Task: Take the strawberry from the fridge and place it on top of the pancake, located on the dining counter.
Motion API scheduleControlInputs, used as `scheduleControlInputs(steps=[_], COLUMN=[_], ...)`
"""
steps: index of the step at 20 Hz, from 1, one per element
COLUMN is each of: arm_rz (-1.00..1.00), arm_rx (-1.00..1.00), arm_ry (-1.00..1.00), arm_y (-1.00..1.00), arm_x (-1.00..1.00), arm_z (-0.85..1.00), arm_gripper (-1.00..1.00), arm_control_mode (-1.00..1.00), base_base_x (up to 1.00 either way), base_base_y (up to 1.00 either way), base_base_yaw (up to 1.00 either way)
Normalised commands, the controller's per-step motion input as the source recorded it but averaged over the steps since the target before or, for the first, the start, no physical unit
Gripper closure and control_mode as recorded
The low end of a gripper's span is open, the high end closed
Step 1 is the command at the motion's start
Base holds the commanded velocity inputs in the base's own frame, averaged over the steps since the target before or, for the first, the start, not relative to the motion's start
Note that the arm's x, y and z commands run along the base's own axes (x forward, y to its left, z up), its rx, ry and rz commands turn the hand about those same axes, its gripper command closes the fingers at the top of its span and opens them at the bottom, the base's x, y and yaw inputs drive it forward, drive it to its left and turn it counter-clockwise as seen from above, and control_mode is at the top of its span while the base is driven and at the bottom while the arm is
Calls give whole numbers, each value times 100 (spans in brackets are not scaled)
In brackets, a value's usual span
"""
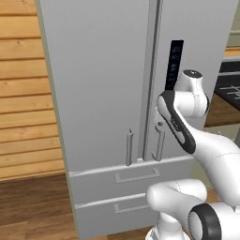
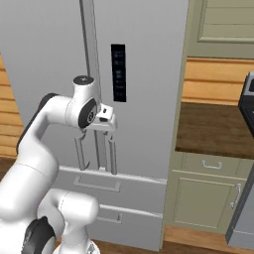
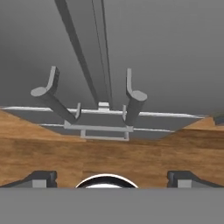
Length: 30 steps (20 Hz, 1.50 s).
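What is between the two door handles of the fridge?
In the hand view, between the left handle and the right handle runs the closed seam of the fridge doors.

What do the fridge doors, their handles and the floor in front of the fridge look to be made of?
Fridge: probably painted or brushed metal, going by its flat, matte light grey panels. Door handles: likely the same metal; grey bars, dull sheen. Floor: apparently wood, brown with visible plank grain. Being rendered, none is certain.
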Motion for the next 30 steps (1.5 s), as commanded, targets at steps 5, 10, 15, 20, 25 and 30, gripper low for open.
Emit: scheduleControlInputs(steps=[5, 10, 15, 20, 25, 30], arm_rz=[1, 2, 0, 0, 0, 0], arm_rx=[-1, -2, -8, -9, 0, 2], arm_ry=[1, -6, -9, -1, 0, 0], arm_y=[-11, -6, 0, -8, -18, -4], arm_x=[30, 18, 24, 24, 27, 23], arm_z=[-15, -21, -43, -51, -19, -14], arm_gripper=[-100, -100, -100, -100, -100, -100], arm_control_mode=[-100, -100, -100, -100, -100, -100], base_base_x=[0, 0, 0, 0, 0, 0], base_base_y=[0, 0, 0, 0, 0, 0], base_base_yaw=[0, 0, 0, 0, 0, 0])
